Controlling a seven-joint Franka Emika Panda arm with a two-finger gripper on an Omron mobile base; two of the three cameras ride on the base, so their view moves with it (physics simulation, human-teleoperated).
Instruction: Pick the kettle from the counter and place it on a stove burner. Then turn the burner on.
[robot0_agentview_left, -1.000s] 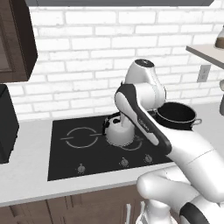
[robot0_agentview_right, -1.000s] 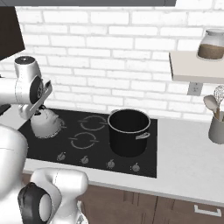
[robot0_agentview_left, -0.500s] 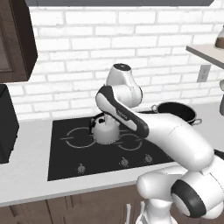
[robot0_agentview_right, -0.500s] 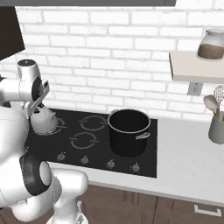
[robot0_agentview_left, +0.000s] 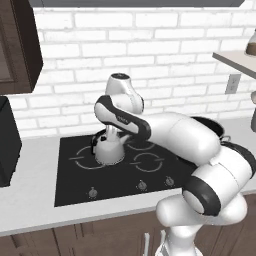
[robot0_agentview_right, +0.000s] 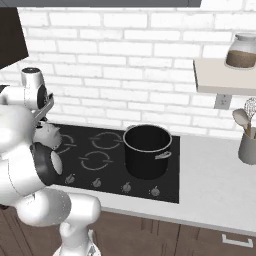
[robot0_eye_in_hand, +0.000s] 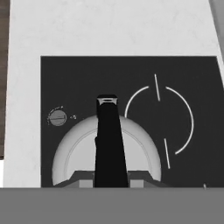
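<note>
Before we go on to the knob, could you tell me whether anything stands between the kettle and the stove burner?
Nothing visible does. The gripper is shut on the kettle by its handle, over the stove burner at the cooktop's left. The black pot stands well off to the right.

Pale silvery kettle, black cooktop, white brick wall.

Kettle over the cooktop's left stove burner, pot at its right side
</note>
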